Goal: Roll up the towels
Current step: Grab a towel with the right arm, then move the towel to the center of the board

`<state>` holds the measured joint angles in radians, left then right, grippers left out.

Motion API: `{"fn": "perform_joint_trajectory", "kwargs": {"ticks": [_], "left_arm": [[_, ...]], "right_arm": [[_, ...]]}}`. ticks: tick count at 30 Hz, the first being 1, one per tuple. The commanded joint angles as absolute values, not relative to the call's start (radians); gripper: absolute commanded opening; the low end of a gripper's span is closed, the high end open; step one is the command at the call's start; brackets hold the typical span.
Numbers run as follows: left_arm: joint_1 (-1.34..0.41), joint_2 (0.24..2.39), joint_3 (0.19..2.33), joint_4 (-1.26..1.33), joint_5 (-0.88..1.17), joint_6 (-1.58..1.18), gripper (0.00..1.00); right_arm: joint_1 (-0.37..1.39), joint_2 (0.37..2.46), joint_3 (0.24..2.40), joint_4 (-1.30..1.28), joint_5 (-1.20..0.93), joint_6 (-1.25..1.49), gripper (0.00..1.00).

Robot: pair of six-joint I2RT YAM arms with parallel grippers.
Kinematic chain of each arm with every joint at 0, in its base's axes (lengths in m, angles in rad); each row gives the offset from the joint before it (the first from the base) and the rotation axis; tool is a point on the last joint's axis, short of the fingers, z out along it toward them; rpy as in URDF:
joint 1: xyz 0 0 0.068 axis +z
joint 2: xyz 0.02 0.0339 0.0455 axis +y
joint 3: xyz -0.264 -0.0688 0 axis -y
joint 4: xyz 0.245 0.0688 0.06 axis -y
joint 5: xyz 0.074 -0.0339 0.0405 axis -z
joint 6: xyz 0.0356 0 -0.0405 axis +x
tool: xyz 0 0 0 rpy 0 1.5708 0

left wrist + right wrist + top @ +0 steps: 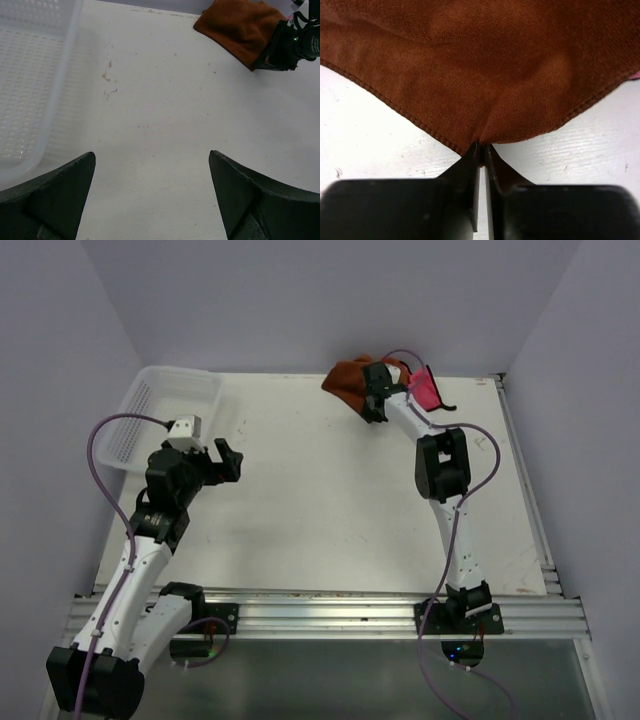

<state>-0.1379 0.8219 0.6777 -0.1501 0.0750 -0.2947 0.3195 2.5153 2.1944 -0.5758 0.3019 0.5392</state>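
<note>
The rust-brown towel (349, 381) lies rumpled at the table's far edge, right of centre. It fills the top of the right wrist view (485, 65). My right gripper (482, 146) is shut on that towel's near hemmed corner, the cloth bunched between the tips. In the overhead view my right gripper (377, 408) sits at the towel's near edge. The pink towel (424, 388) shows partly behind my right arm. My left gripper (152, 156) hangs open over bare table, far left of both towels, nothing between its fingers. The brown towel (240, 25) appears at the top right of the left wrist view.
A white plastic mesh basket (165, 410) stands at the table's far left corner, just beyond my left gripper (225, 458); its wall (60, 85) fills the left of the left wrist view. Walls close in the table's back and sides. A metal rail runs along the right edge.
</note>
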Motion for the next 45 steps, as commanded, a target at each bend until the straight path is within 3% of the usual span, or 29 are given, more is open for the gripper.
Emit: {"fn": "perform_joint_trajectory", "kwargs": {"ticks": [1, 11, 14, 18, 27, 29, 32, 33, 34, 39, 42, 45], "left_arm": [[-0.133, 0.825, 0.707, -0.112, 0.095, -0.295, 1.0], [-0.118, 0.815, 0.706, -0.106, 0.115, -0.296, 1.0], [-0.115, 0.807, 0.703, -0.103, 0.11, -0.291, 1.0], [-0.117, 0.802, 0.703, -0.101, 0.097, -0.29, 1.0], [-0.117, 0.801, 0.699, -0.106, 0.043, -0.285, 1.0], [-0.117, 0.804, 0.698, -0.106, 0.034, -0.282, 1.0], [-0.117, 0.808, 0.698, -0.109, 0.023, -0.278, 1.0], [-0.117, 0.81, 0.698, -0.109, 0.021, -0.276, 1.0], [-0.117, 0.81, 0.698, -0.109, 0.02, -0.275, 0.99], [-0.12, 0.81, 0.693, -0.098, 0.063, -0.259, 1.0], [-0.129, 0.833, 0.692, -0.074, 0.176, -0.247, 1.0], [-0.173, 0.873, 0.692, -0.041, 0.29, -0.236, 0.98]], "right_arm": [[0.313, 2.481, 2.195, -0.559, 0.29, 0.511, 0.03], [0.328, 2.082, 2.063, -0.472, 0.137, 0.39, 0.0], [0.423, 1.918, 1.988, -0.462, 0.158, 0.295, 0.0], [0.541, 1.718, 1.763, -0.378, 0.152, 0.219, 0.0], [0.693, 1.407, 1.196, -0.194, -0.003, 0.383, 0.0], [0.719, 1.39, 1.109, -0.146, -0.153, 0.416, 0.0], [0.744, 1.358, 1.008, -0.118, -0.248, 0.387, 0.22], [0.745, 1.321, 0.991, -0.147, -0.226, 0.374, 0.49], [0.744, 1.293, 0.986, -0.165, -0.192, 0.367, 0.56], [0.742, 1.148, 0.991, -0.274, 0.101, 0.359, 0.66], [0.726, 1.098, 0.989, -0.351, 0.277, 0.399, 0.68], [0.657, 1.069, 0.936, -0.385, 0.304, 0.449, 0.66]]}}
